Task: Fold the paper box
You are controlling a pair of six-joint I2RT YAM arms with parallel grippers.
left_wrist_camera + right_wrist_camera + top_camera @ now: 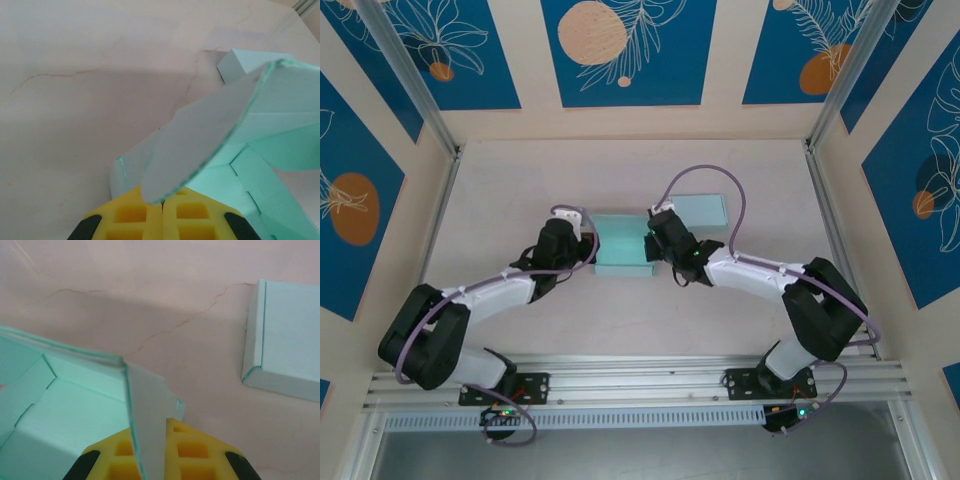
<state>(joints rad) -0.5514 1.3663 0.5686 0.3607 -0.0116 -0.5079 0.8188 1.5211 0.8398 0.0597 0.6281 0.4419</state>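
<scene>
Left wrist view: the left claw sits at the bottom edge, its yellow pads pressed nearly together with the lower edge of a rounded flap pinched between them. That flap is pale on this side and rises up and to the right. Behind it lies the mint-green paper box, open, with creased panels showing.

Right wrist view: the right claw is likewise closed narrow, gripping a side flap that stands upright between its yellow pads. To the left, the open inside of the box and its raised wall are visible.

Top view: the paper box is held up above mid-table, with the left claw touching its left end and the right claw touching its right end. A second box, already closed, lies just behind and to the right, on the pale table.

Judging by this, the work is midway: both end flaps are held, but the box is not yet closed. The next move likely calls for bringing the box toward the front and setting it down, both arms matched, so the light box neither slides nor crumples.
</scene>
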